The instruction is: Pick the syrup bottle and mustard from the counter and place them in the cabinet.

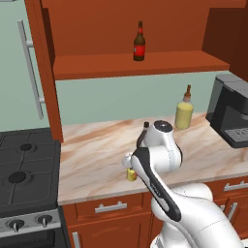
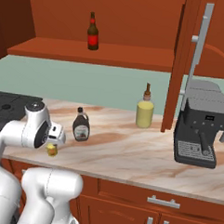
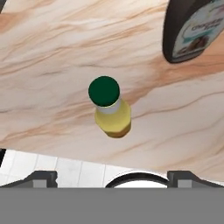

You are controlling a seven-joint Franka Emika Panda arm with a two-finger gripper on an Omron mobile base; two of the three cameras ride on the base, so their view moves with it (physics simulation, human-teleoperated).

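Four bottles total. Three on the table (image 2: 130, 156): one mustard (image 3: 111, 111), one syrup bottle (image 2: 81, 125), one bigger dull-yellow bottle (image 2: 145, 109). One slim red-label bottle (image 2: 93, 32) on the cabinet (image 1: 140, 65) shelf. Mustard upright, long axis vertical, near the table's front edge, beside the syrup. Claw (image 3: 111, 177) above mustard, spread wide, empty.

The arm (image 1: 160, 169) is built of glossy white, rounded shells with dark grey bands and caps at its joints, swelling into a bulbous white base at the lower right of the left base view, and the gripper (image 3: 112, 176) ends in two small dark fingertips.
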